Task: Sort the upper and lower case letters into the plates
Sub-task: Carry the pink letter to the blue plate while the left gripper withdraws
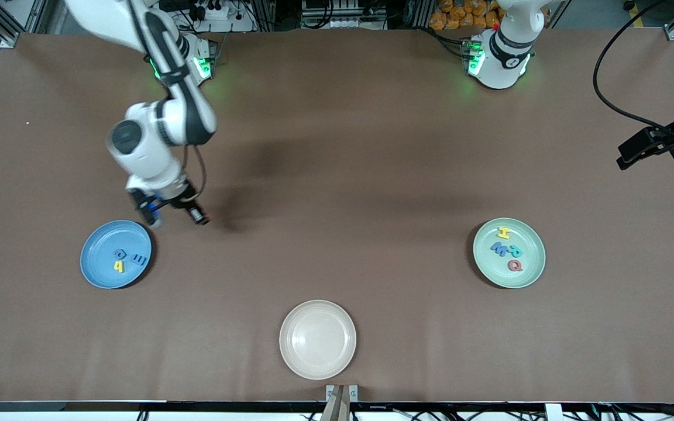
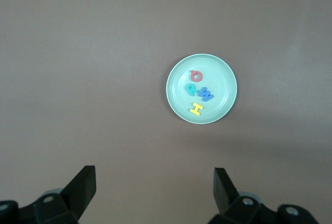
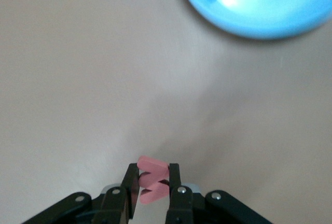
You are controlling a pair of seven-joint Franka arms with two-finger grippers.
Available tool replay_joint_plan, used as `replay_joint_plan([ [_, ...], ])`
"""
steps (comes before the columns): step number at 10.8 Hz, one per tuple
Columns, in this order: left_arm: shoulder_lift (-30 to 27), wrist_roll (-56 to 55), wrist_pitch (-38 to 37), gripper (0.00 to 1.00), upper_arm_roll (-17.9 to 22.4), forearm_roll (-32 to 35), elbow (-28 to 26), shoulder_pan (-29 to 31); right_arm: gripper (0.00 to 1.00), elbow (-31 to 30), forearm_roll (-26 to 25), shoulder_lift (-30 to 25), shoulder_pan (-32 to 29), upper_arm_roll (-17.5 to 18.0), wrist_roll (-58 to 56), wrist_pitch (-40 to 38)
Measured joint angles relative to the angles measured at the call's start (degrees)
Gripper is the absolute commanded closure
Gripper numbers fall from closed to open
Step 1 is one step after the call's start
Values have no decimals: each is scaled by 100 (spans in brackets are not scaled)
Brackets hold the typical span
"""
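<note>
Nearest the front camera: cream plate (image 1: 317,339), bare, midway along the table edge

Farther back, toward the right arm's end: blue plate (image 1: 116,254) holding 3 letters, a yellow one (image 1: 117,266), a blue one (image 1: 120,254) and a teal one (image 1: 138,260), all close together

Toward the left arm's end: mint plate (image 1: 509,252) holding 4 letters, yellow H (image 1: 504,233), teal R (image 1: 515,251), blue W (image 1: 499,249) and red Q (image 1: 515,265), clustered near its middle

Right gripper (image 1: 155,219) well above the table beside the blue plate's rim, on the side away from the front camera; clenched on a pink-red letter (image 3: 152,185), pinched upright between both fingers (image 3: 132,187) in the right wrist view

Left gripper (image 2: 153,187) high in the air, waiting, fingers (image 2: 83,187) spread wide and holding nothing; mint plate seen well below it in the left wrist view
</note>
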Motion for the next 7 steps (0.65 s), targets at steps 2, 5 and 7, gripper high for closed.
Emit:
replay_joint_plan([
  [2,-36,216,-22,0,46,-82,2,-60,100,849,-319,96,-935,-2,-1152,-1020],
  [5,-35,257,-24,0,-1,-421,6,-245,100,1486,-445,786,-1862,7,-2694,-1348],
  [7,-35,257,-27,0,-54,-426,5,-316,100,1641,-484,1254,-2079,11,-3143,-1257],
])
